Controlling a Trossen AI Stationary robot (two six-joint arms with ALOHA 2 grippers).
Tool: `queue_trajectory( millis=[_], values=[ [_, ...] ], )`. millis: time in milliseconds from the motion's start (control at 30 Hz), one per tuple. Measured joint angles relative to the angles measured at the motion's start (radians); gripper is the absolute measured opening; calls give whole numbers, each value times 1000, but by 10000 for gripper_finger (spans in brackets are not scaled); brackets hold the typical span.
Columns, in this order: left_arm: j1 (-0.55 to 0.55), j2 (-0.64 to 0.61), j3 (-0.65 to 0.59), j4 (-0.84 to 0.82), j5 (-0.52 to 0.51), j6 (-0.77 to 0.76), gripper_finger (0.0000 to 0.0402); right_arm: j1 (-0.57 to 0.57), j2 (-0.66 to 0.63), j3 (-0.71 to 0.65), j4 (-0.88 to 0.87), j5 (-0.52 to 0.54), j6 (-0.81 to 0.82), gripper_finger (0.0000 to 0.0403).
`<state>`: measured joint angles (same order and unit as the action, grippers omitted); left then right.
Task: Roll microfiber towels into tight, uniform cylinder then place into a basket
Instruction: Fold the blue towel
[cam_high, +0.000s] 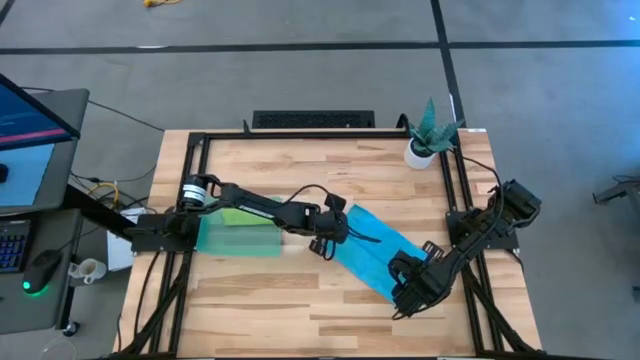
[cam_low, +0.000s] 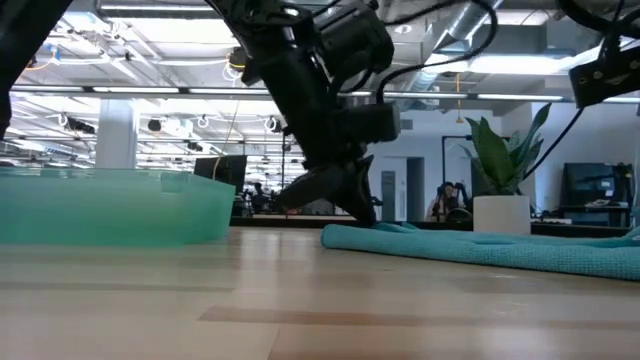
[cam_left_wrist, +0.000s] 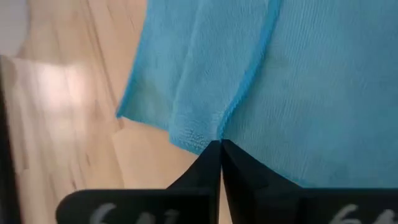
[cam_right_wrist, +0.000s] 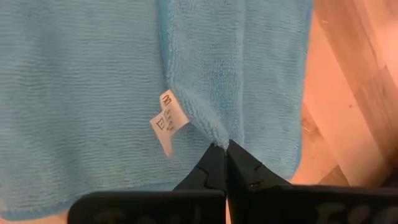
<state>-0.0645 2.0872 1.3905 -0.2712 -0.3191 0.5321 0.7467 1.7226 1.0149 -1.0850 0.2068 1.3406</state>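
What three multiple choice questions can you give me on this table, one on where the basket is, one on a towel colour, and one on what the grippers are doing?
1. Where does the basket sit on the table?
A. on the left arm's side
B. beside the potted plant
C. at the right arm's side

2. What colour is the towel spread out flat?
A. lime green
B. sky blue
C. white

3. What state are the left gripper and right gripper in?
A. both wide open above the cloth
B. one open, one shut
C. both shut, each pinching the blue towel

Answers:
1. A, the high view shows the teal tray under the left arm, far from the plant.
2. B, both wrist views show blue cloth.
3. C, each wrist view shows fingertips meeting on a pinched fold.
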Motion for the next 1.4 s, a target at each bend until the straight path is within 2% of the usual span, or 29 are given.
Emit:
queue_trajectory(
  millis=[200, 400, 633, 800, 1067, 1267, 1400],
  values=[
    [-7, -1, 49, -3, -11, -54, 0, -1, 0, 0, -44, 2, 44, 11],
    [24, -1, 99, -12, -6, -176, 0, -3, 0, 0, -80, 3, 95, 11],
    [87, -1, 108, -55, 66, -358, 0, -15, 0, 1, -114, -17, 186, 12],
    [96, 10, 107, -59, 140, -366, 0, -38, 0, 1, -108, -30, 181, 15],
    [96, 9, 108, -49, 124, -358, 0, -57, 0, 1, -111, -31, 181, 17],
    [106, 9, 108, -43, 44, -397, 0, -80, -1, -24, -90, -72, 178, 19],
    [117, 9, 108, -42, 61, -406, 0, -90, -1, -52, -83, -75, 170, 21]
  ],
)
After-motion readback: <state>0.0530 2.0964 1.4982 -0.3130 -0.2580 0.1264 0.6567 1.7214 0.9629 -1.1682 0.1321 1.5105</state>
